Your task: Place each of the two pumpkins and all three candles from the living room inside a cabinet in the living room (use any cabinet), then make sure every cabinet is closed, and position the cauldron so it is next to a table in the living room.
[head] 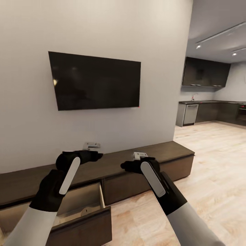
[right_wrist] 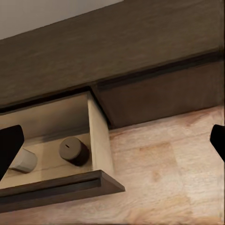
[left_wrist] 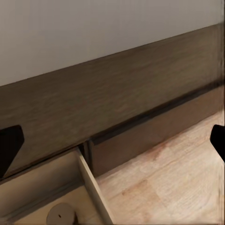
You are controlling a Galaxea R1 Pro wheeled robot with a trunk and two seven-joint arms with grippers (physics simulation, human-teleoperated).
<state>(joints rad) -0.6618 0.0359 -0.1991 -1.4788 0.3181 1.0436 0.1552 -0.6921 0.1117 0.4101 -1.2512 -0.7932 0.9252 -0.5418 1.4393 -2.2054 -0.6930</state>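
Observation:
The long dark brown cabinet (head: 136,160) runs along the wall under the TV. Its left drawer (head: 82,201) is pulled out, showing pale wood inside. A tan-brown candle (right_wrist: 73,151) stands upright in the drawer, and a paler second candle (right_wrist: 26,160) lies beside it. One candle (left_wrist: 61,215) also shows in the left wrist view and in the head view (head: 86,210). My left gripper (head: 97,156) hovers open above the cabinet top, holding nothing. My right gripper (head: 124,166) is open and holds nothing, in front of the shut middle drawer. The pumpkins and the cauldron are out of view.
A black TV (head: 95,82) hangs on the white wall. Two small pale pieces are parts of my own grippers. Light wood floor (head: 212,164) stretches right towards a dark kitchen (head: 208,109). The open drawer's front (head: 85,227) juts out over the floor.

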